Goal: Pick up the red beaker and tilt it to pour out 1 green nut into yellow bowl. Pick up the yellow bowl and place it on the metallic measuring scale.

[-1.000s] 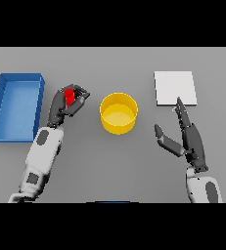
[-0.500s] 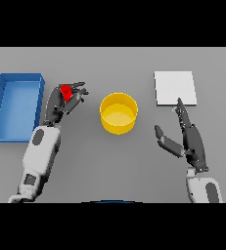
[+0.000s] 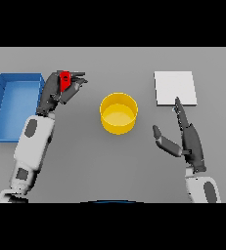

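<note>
My left hand (image 3: 56, 91) is curled round the red beaker (image 3: 64, 81) and holds it above the table, left of the yellow bowl (image 3: 118, 113). Only a small part of the beaker shows between my fingers. The bowl stands in the middle of the table and looks empty; no green nut is visible. The metallic measuring scale (image 3: 175, 88) is a pale square plate at the back right. My right hand (image 3: 189, 138) is open with straight fingers, right of the bowl and just in front of the scale.
A blue open bin (image 3: 14, 105) stands at the left edge, right beside my left arm. The grey table (image 3: 114, 166) stretches out in front of the bowl.
My left hand has lifted the red beaker up and away from me, and turned it in the grasp. The right hand and the bowl have not moved.
</note>
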Controlling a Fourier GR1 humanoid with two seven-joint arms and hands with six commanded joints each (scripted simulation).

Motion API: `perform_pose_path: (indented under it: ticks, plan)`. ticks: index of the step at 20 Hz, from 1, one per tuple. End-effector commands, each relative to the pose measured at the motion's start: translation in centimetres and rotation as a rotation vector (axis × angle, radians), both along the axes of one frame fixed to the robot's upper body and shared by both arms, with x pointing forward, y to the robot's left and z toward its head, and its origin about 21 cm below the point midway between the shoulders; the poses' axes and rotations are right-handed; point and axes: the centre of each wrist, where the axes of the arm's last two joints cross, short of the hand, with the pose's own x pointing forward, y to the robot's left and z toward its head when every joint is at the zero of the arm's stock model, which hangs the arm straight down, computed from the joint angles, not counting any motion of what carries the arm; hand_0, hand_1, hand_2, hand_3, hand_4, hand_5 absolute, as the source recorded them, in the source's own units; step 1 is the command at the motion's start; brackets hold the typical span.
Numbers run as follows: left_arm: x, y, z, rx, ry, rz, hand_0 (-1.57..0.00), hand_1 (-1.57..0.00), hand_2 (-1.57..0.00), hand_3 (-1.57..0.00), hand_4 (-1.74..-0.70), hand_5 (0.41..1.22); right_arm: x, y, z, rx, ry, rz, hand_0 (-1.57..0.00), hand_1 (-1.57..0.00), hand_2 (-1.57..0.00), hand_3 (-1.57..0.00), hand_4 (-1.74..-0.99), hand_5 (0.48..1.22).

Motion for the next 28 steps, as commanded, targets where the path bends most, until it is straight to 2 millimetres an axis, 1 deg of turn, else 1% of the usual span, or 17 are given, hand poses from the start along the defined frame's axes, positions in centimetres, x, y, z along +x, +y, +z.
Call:
perform_pose_path:
  ticks: [1, 3, 5, 7, 8, 9, 10, 14, 17, 19, 20, 21, 23, 25, 26, 27, 28]
  plan:
    - [0.2, 0.1, 0.2, 0.02, -0.001, -0.004, -1.56, -1.56, -1.56, -1.55, -1.72, 1.138, 0.1, 0.0, 0.2, 0.004, -0.003, -0.006, 0.0, 0.0, 0.0, 0.0, -1.219, 0.661]
    - [0.5, 0.5, 0.6, 0.081, -0.015, -0.012, -1.56, -1.56, -1.56, -1.56, -1.73, 1.138, 0.1, 0.0, 0.2, -0.003, -0.008, -0.009, 0.0, 0.0, 0.0, 0.0, -1.213, 0.662]
    - [0.9, 0.3, 1.8, 0.188, -0.036, -0.047, -1.56, -1.56, -1.56, -1.56, -1.73, 1.129, 0.0, 0.2, -0.1, -0.007, 0.011, -0.012, 0.0, 0.0, 0.0, 0.0, -1.202, 0.662]
    - [0.9, -0.2, 2.3, 0.326, -0.046, -0.091, -1.57, -1.57, -1.57, -1.56, -1.74, 1.12, 0.3, 0.0, 0.0, -0.016, 0.024, -0.023, 0.0, 0.0, 0.0, 0.0, -1.194, 0.658]
    - [1.1, -0.2, 2.9, 0.407, -0.045, -0.11, -1.57, -1.57, -1.57, -1.57, -1.74, 1.12, 0.1, -0.1, -0.2, -0.024, 0.018, -0.015, 0.0, 0.0, 0.0, 0.0, -1.19, 0.658]
    - [1.1, -0.7, 3.5, 0.483, -0.053, -0.13, -1.57, -1.57, -1.57, -1.57, -1.74, 1.125, 0.0, 0.1, -0.1, -0.017, 0.016, -0.007, 0.0, 0.0, 0.0, 0.0, -1.186, 0.66]
    - [1.2, -0.9, 4.2, 0.548, -0.064, -0.144, -1.57, -1.57, -1.57, -1.57, -1.74, 1.127, 0.0, 0.0, 0.3, -0.019, 0.004, -0.002, 0.0, 0.0, 0.0, 0.0, -1.183, 0.663]
    - [1.7, -3.5, 5.7, 0.806, -0.103, -0.224, -1.57, -1.57, -1.57, -1.57, -1.74, 1.147, 0.1, 0.1, 0.3, 0.002, 0.029, 0.002, 0.0, 0.0, 0.0, 0.0, -1.182, 0.668]
    - [1.8, -5.5, 6.9, 1.047, -0.165, -0.273, -1.57, -1.57, -1.57, -1.57, -1.74, 1.183, 0.0, 0.2, 0.1, 0.011, 0.028, 0.004, 0.0, 0.0, 0.0, 0.0, -1.183, 0.673]
    - [1.9, -6.6, 7.0, 1.178, -0.169, -0.31, -1.57, -1.57, -1.57, -1.57, -1.74, 1.197, 0.0, 0.3, 0.2, 0.01, 0.033, -0.002, 0.0, 0.0, 0.0, 0.0, -1.187, 0.676]
    - [2.1, -6.9, 6.9, 1.251, -0.165, -0.332, -1.57, -1.57, -1.57, -1.57, -1.69, 1.202, 0.0, 0.3, 0.4, 0.013, 0.032, -0.009, 0.0, 0.0, 0.0, 0.0, -1.191, 0.675]
    - [2.2, -7.1, 6.7, 1.315, -0.16, -0.347, -1.57, -1.57, -1.57, -1.49, -1.7, 1.205, -0.2, 0.3, 0.4, 0.025, 0.028, -0.003, 0.0, 0.0, 0.0, 0.0, -1.19, 0.675]
    - [2.6, -7.9, 7.8, 1.43, -0.207, -0.396, -1.57, -1.57, -1.57, -1.38, -1.71, 1.211, -0.4, 0.1, 0.1, 0.041, 0.045, -0.004, 0.0, 0.0, 0.0, 0.0, -1.195, 0.671]
    - [3.0, -8.6, 8.6, 1.547, -0.237, -0.442, -1.57, -1.57, -1.57, -1.35, -1.72, 1.215, -0.1, 0.4, 0.1, 0.07, 0.061, -0.015, 0.0, 0.0, 0.0, 0.0, -1.197, 0.659]
    - [3.0, -9.3, 8.6, 1.587, -0.246, -0.467, -1.57, -1.57, -1.57, -1.33, -1.72, 1.216, -0.1, 0.6, 0.2, 0.075, 0.067, -0.009, 0.0, 0.0, 0.0, 0.0, -1.202, 0.651]
    - [3.0, -9.4, 8.3, 1.624, -0.263, -0.493, -1.57, -1.57, -1.57, -1.29, -1.72, 1.217, -0.1, 0.6, 0.0, 0.079, 0.075, -0.01, 0.0, 0.0, 0.0, 0.0, -1.206, 0.639]
    - [3.1, -10.1, 8.6, 1.661, -0.286, -0.519, -1.57, -1.57, -1.57, -1.35, -1.72, 1.218, -0.4, 0.4, -0.2, 0.089, 0.072, -0.01, 0.0, 0.0, 0.0, 0.0, -1.212, 0.631]
